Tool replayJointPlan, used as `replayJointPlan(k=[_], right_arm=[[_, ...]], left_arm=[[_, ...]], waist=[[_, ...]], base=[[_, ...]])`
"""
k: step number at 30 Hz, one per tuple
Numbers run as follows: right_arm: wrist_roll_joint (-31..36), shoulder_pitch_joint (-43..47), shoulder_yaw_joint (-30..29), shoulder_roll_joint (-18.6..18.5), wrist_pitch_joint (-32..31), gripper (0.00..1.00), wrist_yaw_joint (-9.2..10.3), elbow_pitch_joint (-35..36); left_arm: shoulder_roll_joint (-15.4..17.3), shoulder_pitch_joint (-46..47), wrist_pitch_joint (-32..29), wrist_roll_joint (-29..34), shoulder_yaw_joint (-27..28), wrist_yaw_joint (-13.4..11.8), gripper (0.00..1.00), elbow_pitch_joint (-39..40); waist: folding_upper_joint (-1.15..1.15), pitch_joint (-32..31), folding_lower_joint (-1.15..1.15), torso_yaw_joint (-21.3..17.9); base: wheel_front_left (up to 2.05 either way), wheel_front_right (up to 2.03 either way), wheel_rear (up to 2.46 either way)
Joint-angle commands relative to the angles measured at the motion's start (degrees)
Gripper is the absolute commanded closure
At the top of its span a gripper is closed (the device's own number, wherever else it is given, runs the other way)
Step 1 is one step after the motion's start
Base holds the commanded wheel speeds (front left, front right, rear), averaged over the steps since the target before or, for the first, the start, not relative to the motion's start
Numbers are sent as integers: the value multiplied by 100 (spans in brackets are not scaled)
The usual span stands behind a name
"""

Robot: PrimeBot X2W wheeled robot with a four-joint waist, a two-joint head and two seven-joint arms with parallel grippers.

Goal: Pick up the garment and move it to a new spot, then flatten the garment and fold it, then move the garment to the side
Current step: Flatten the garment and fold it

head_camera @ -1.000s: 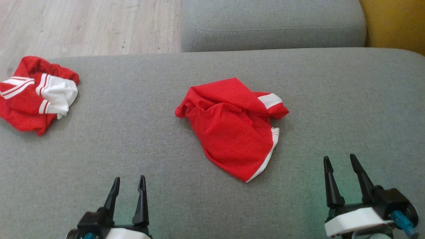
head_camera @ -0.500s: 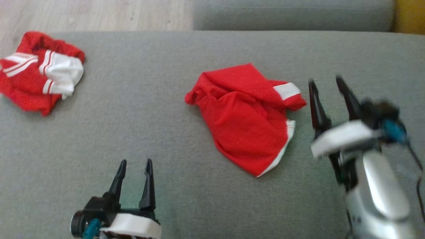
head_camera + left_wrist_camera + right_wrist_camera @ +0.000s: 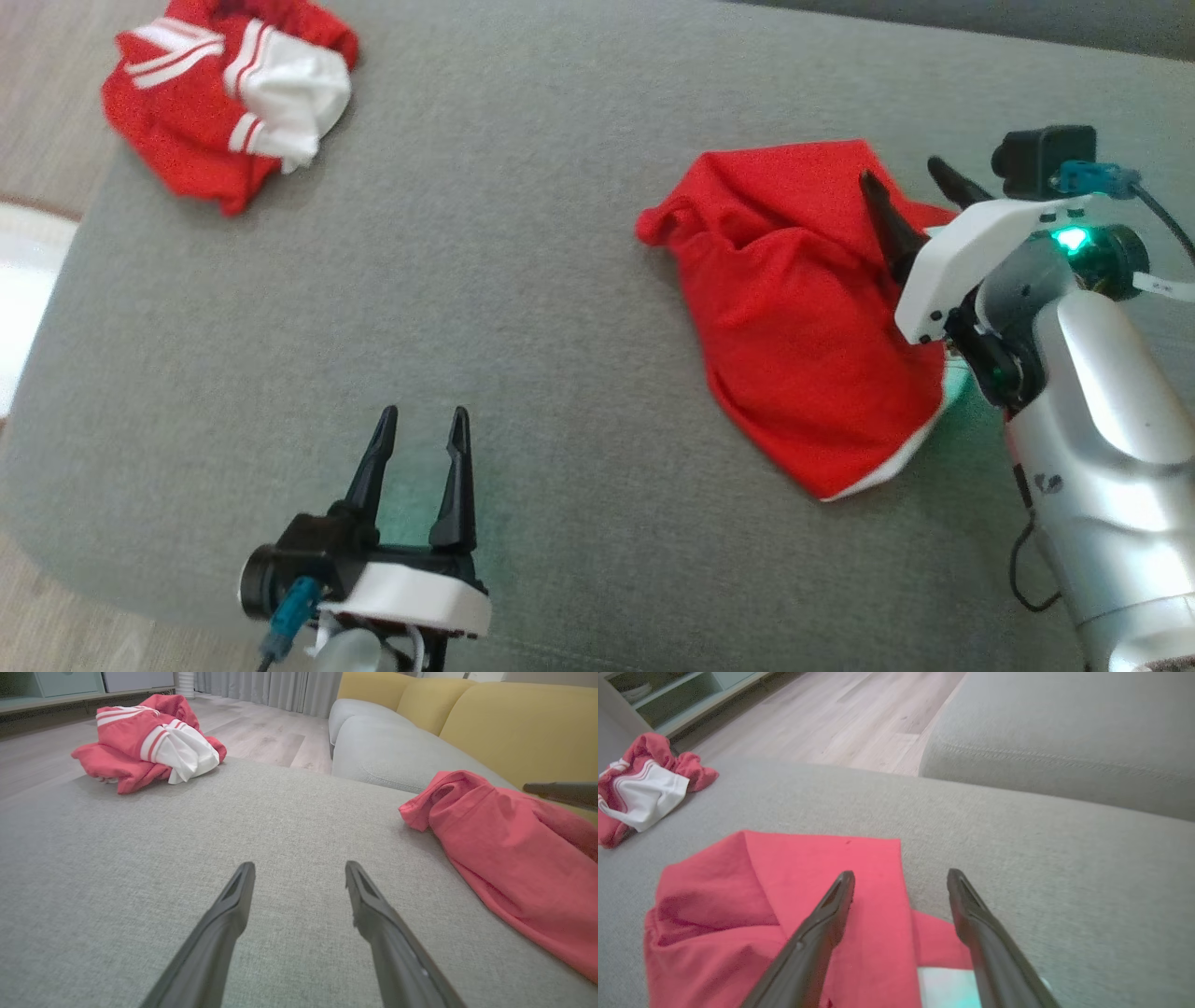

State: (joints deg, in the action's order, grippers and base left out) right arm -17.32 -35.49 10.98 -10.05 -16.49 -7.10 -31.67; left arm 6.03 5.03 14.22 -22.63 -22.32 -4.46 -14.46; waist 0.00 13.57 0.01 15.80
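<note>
Head view, left to right: we find a red-and-white garment [image 3: 229, 98] crumpled at the far left corner of the grey cushion [image 3: 523, 308], with wood floor [image 3: 37, 56] beyond that corner. The left gripper [image 3: 422, 413] hangs low over bare cushion near the front edge, fingers apart and holding nothing, well apart from both garments. The red garment [image 3: 803, 317], the task's item, lies bunched on the right half of the same cushion, white trim along its lower hem. The right gripper [image 3: 900, 170] stands over the red garment's upper right part, fingers spread wide. We cannot tell whether the tips touch the fabric. The right arm hides the garment's right edge. In the right wrist view, a second grey cushion [image 3: 1064, 732] lies behind. In the left wrist view, a yellow backrest [image 3: 514, 718] rises behind that. Against the earlier frame, the right gripper has advanced from the lower right, clear of the cloth, to above it. The camera itself has shifted, and both garments keep their shape and place. Count: two garments, two grippers with two fingers each, two grey cushions.
</note>
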Motion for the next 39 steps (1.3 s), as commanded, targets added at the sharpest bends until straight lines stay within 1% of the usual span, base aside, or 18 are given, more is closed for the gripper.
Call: replayJointPlan(k=[1,5,7,8,9,10,11,15,19,26,29,31,32,35,39], right_arm=[[-109,-236,146,-49,-83,0,-39,47],[-411,-334,316,-121,-243,0,-39,-247],[-504,-344,372,-123,-250,0,-39,-271],[-607,-351,415,-119,-226,27,-39,-278],[-692,-358,463,-126,-186,58,-39,-275],[-758,-364,519,-140,-150,95,-39,-278],[-825,-369,603,-150,-109,100,-39,-266],[-996,-411,798,-223,255,100,-39,-210],[-1051,-495,825,-308,676,100,-39,-223],[-821,-721,452,-575,1335,100,-39,-169],[-673,-697,363,-635,1426,100,-39,21],[-626,-654,389,-589,1449,100,-39,236],[-577,-576,513,-489,1406,100,-39,473],[-536,-379,891,-290,1256,100,-39,841],[-449,9,1653,-24,1075,100,-39,1218]], left_arm=[[-23,209,62,62,139,36,0,119],[-85,261,72,90,130,63,0,46],[-96,266,73,97,134,66,0,30],[-107,272,74,104,142,69,0,22],[-116,276,75,113,157,72,0,21],[-124,276,75,123,172,74,0,19],[-131,273,76,135,187,78,0,17],[-152,275,76,188,230,119,0,20],[-163,255,77,244,276,145,0,19],[-147,177,77,340,311,184,0,-9],[-127,131,77,362,293,208,0,-43],[-106,97,77,368,284,215,0,-58],[-78,70,77,372,277,218,0,-68],[-48,51,67,378,258,210,0,-58],[-10,19,34,372,238,197,0,-24]], waist=[[0,185,-1,209],[0,247,-1,296],[0,253,-1,301],[0,255,-1,302],[0,254,-1,297],[0,250,-1,287],[0,242,-1,269],[0,207,-1,173],[0,145,-1,46],[0,-104,-1,-182],[0,-251,-1,-239],[0,-346,-1,-278],[0,-437,-1,-310],[0,-540,-1,-323],[0,-620,-1,-316]], base=[[0,0,0],[0,0,0],[0,0,0],[0,0,0],[0,0,0],[0,0,0],[0,0,0],[0,0,0],[0,0,0],[0,0,0],[0,0,0],[0,0,0],[0,0,0],[0,0,0],[0,0,0]])
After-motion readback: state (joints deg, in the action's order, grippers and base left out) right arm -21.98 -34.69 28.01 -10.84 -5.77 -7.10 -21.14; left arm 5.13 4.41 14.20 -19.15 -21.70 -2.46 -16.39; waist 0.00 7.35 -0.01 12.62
